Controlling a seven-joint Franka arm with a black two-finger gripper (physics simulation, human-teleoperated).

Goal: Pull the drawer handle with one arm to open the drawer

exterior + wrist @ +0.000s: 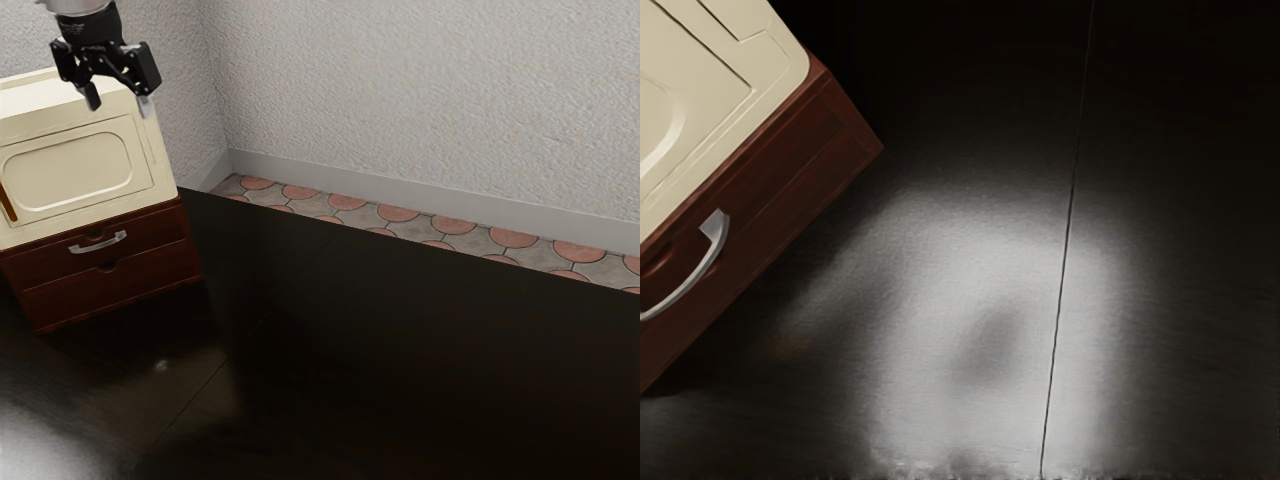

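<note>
The gripper (119,102), fingers spread wide, could clip the cream box (72,172) above the handle (98,243) (cabinet (110,285) near the desk's edge (400,237)) if lowered too close.

And the arm (78,5) runs out past the exterior view's top edge! The cream box (70,170) is clipped by that view's left edge; the wrist view's edge cuts the handle (714,226), and a dark smudge (990,345) is too blurred to read.

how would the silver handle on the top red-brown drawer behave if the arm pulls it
The silver handle looks like a rigid curved bar, so it would probably stay stiff. Its smooth sheen suggests it may be a bit slippery. Since it sits mounted on the drawer front, it likely won't roll.
</note>
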